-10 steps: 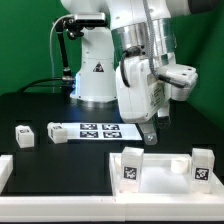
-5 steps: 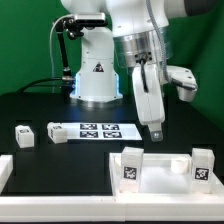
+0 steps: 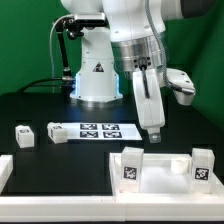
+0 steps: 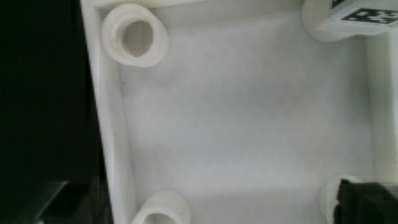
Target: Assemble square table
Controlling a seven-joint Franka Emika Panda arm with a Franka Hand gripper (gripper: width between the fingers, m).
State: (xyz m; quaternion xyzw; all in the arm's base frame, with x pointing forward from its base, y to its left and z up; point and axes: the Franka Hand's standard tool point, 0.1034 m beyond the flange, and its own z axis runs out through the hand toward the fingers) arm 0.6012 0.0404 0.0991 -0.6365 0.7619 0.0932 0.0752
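Observation:
The square table slab (image 3: 160, 176) is white and lies at the front, against the rails. Two tagged leg blocks (image 3: 131, 166) (image 3: 203, 167) stand up on it. Two more loose leg blocks (image 3: 24, 136) (image 3: 57, 132) lie on the black table at the exterior view's left. My gripper (image 3: 153, 133) points down just above the slab's back edge, open and empty. In the wrist view the slab (image 4: 249, 110) fills the picture with two round sockets (image 4: 134, 35) (image 4: 164, 210). My gripper (image 4: 205, 205) has its dark fingers (image 4: 365, 200) wide apart, one at each side of the wrist view.
The marker board (image 3: 98, 130) lies flat in front of the robot's base (image 3: 95, 75). White border rails (image 3: 5, 170) run along the exterior view's left and the front edge. A tagged block corner (image 4: 356, 15) shows in the wrist view.
The wrist has turned, so the gripper now hangs narrow-side on. It has shifted slightly toward the exterior view's left and down toward the slab. The parts have not moved.

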